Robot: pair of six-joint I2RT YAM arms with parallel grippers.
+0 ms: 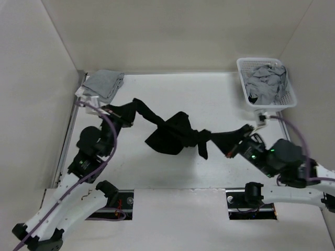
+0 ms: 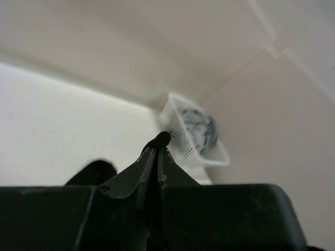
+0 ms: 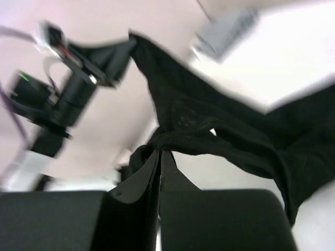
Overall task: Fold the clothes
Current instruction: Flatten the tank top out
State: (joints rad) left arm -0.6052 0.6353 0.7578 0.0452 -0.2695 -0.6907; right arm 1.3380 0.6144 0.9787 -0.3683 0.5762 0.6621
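Note:
The black tank top [image 1: 170, 133] hangs stretched and twisted above the table between my two grippers, sagging in a bunched lump at the middle. My left gripper [image 1: 124, 116] is shut on its left end; in the left wrist view a small knob of black fabric [image 2: 159, 139] pokes out past the closed fingertips of the left gripper [image 2: 157, 149]. My right gripper [image 1: 239, 145] is shut on the right end. In the right wrist view the right gripper [image 3: 159, 152] pinches a hemmed edge of the tank top [image 3: 209, 130], which runs up toward the left arm [image 3: 68, 94].
A white plastic basket [image 1: 243, 78] with grey clothes stands at the back right, also seen as the basket [image 2: 178, 133] in the left wrist view. A folded grey garment [image 1: 104, 83] lies at the back left corner. White walls enclose the table on three sides.

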